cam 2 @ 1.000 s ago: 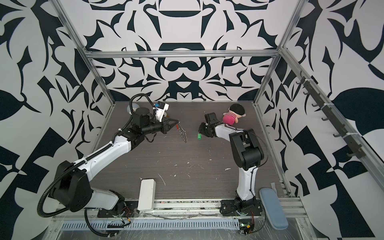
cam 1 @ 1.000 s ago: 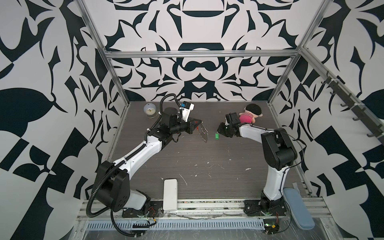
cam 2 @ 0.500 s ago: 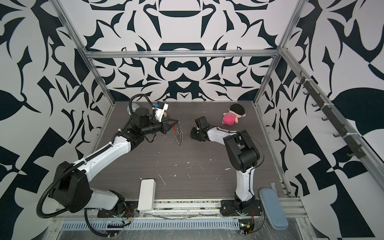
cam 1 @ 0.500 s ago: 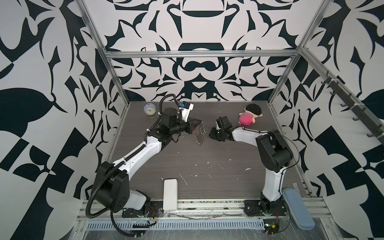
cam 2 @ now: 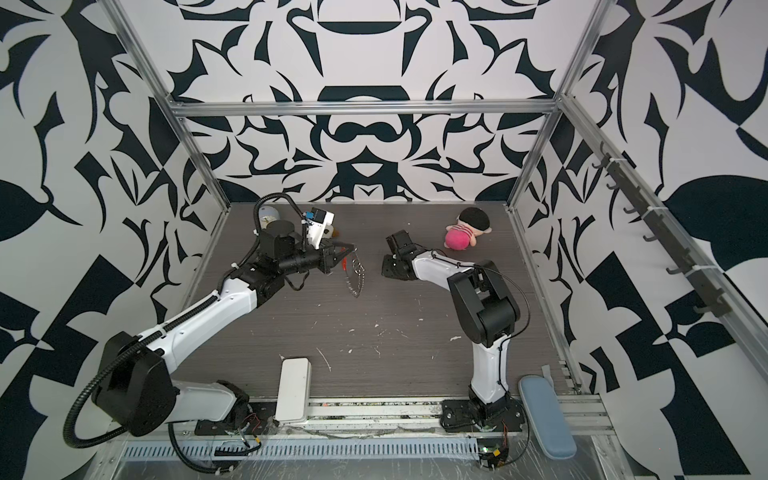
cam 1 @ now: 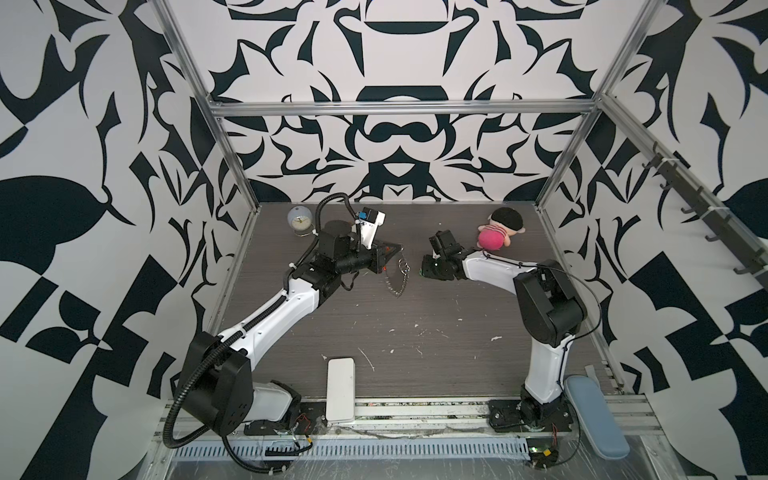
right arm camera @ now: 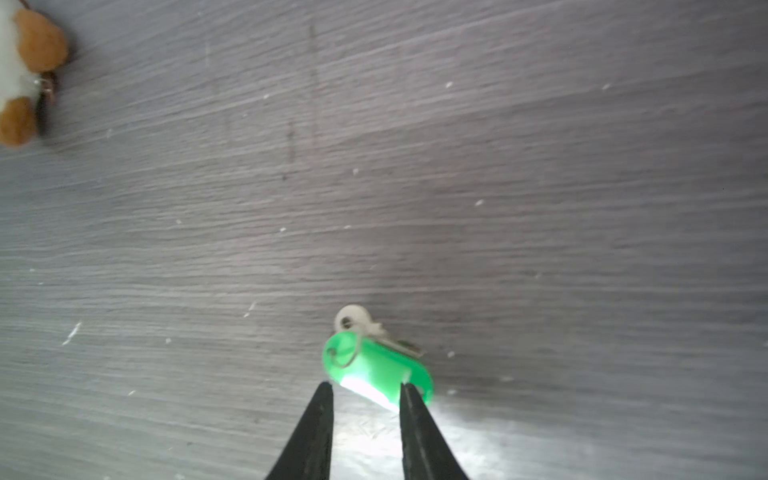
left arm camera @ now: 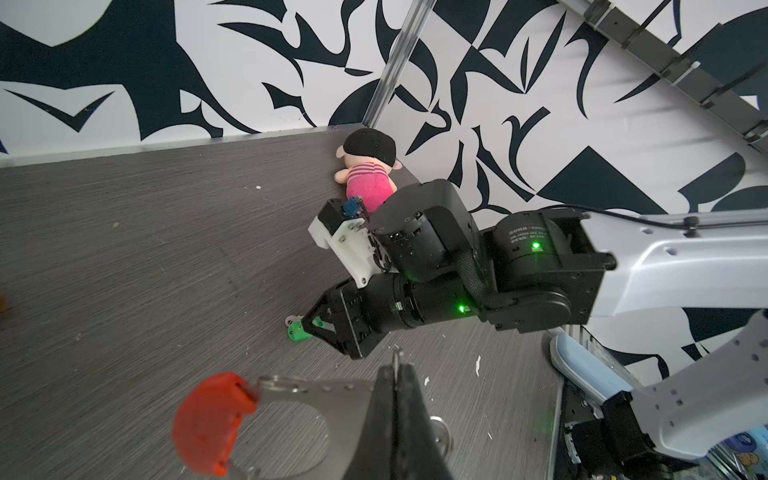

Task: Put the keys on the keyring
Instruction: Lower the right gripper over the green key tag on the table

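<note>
A: Left gripper first?

B: Pinched tight on the keyring, on the flat silver plate just beside the red-orange bar. Held up off the table, probably to let the linked rings dangle free below.

A: And the right gripper?

B: Open partway at the key, lining up on the far end of its green tag. Leaves the thin wire ring and the silvery key head poking out past the fingertips, clear for threading.

A: Lifted, or down on the wood?

B: The key is down on the wood, the gripper low, near the surface.

A: Gap to the keyring?

B: Near, not touching. Set tip to tip across the middle of the table in both top views.

A: Stage, then?

B: Judged as picking up the key from the table, with nothing threaded yet. Calls next for finding the keyring's opening and lining it up with the wire ring. Cannot make out that opening from here.

A: Risks?

B: A swinging chain, and a small tag slipping out of a tip grip. No bother from the pink plush doll or the little clock, both well apart at the far edge.
</note>
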You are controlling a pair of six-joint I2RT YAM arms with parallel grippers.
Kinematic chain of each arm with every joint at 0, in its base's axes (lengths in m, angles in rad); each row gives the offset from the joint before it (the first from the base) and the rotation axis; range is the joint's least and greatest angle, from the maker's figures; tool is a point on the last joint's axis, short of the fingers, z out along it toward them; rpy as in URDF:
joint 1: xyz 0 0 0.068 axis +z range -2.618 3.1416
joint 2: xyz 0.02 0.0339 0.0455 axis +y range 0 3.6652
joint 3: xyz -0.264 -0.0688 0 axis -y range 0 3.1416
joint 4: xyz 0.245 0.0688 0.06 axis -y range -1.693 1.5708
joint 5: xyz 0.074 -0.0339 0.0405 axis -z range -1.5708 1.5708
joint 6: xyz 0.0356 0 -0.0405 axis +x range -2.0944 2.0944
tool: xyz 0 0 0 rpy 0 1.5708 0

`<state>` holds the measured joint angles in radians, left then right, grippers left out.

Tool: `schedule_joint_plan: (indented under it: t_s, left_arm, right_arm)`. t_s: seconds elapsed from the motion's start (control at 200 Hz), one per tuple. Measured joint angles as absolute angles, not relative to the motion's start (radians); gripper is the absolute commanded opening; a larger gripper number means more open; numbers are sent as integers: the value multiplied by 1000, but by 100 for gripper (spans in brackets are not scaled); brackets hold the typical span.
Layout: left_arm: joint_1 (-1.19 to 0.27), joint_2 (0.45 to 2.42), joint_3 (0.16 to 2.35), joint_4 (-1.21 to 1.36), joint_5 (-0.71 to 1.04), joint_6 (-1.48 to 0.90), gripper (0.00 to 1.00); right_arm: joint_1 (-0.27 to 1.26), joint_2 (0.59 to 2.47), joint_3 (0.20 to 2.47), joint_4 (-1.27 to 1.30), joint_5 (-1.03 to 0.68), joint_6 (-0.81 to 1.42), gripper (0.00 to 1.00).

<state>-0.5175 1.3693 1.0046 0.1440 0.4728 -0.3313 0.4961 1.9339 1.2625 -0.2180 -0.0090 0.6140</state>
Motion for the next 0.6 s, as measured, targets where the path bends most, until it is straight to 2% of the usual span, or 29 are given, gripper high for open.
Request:
schedule_joint_plan:
  t_s: [0.215,0.6]
  left_arm:
    - [-517,1382,1008,147,482,-320,0]
    - [-517,1404,1028,136,491,-315,0]
  right_arm:
    - [516,1996,1404,-299,50,752,30]
    - [521,2001,1407,-347,109,854,28]
